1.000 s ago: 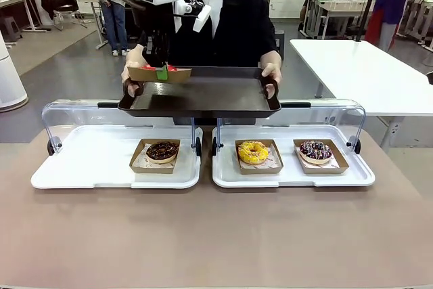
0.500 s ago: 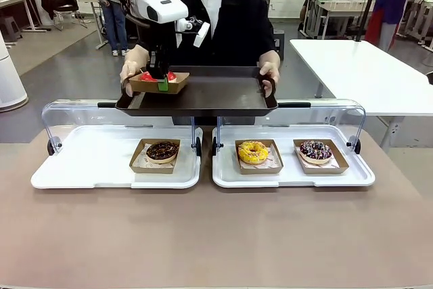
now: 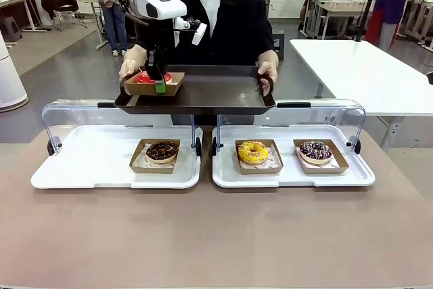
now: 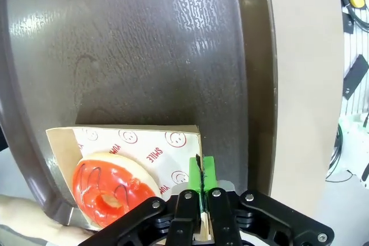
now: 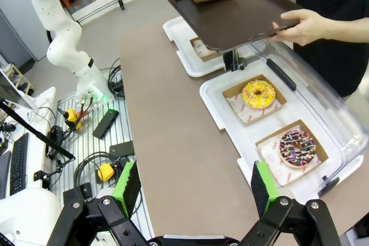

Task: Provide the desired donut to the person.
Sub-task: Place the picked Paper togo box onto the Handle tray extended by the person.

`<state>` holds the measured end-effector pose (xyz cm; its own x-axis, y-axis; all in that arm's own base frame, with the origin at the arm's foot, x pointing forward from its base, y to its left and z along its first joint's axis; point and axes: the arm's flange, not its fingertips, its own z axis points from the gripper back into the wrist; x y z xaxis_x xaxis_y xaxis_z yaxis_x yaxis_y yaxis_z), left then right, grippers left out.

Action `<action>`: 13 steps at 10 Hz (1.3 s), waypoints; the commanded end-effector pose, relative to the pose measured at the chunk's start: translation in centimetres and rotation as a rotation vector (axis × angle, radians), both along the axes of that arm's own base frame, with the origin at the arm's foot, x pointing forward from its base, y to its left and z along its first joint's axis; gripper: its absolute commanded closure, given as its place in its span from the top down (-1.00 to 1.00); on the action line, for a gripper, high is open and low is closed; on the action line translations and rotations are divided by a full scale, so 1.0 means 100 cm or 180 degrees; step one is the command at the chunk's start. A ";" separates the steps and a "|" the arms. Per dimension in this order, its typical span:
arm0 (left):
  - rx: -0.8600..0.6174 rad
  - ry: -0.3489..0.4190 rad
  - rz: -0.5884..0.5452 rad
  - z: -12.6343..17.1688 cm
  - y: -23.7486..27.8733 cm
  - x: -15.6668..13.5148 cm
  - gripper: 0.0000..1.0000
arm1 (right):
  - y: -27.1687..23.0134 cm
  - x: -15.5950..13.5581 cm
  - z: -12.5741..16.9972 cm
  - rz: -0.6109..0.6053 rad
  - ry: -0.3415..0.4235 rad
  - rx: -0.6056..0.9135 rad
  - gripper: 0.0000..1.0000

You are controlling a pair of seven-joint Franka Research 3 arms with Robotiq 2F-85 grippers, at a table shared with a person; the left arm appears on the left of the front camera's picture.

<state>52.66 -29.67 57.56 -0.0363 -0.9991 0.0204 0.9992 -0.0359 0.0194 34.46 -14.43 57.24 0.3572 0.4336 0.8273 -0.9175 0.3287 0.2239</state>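
The left gripper (image 3: 160,86) pinched the wall of the donut box (image 4: 144,142) at the tray's (image 3: 216,94) left end; the right gripper (image 5: 196,187) stood open.

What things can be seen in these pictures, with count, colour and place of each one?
red donut: one, red icing, in a brown box on the dark tray
dark tray: one, dark brown, held up by the person
other donuts: three, chocolate, yellow, sprinkled, in brown boxes in the white trays
white trays: two, left and right, clear lids raised, on the table
table: one, brown
person's hands: two, on the dark tray's ends
left hand: shut on the box's edge
right hand: open, above the table
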 end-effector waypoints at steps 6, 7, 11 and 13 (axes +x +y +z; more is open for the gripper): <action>-0.0115 0.0144 0.0042 0.010 0.003 0.002 1.00 | 0.000 0.002 0.000 0.0016 -0.0053 0.0085 1.00; -0.0124 0.0154 0.0048 0.013 0.005 0.000 1.00 | 0.000 0.002 0.000 0.0016 -0.0053 0.0085 1.00; -0.0125 0.0155 0.0056 0.016 0.007 -0.001 1.00 | 0.000 0.002 0.000 0.0016 -0.0053 0.0085 1.00; -0.0114 0.0160 0.0058 0.017 0.007 -0.002 1.00 | 0.000 0.002 0.000 0.0016 -0.0053 0.0085 1.00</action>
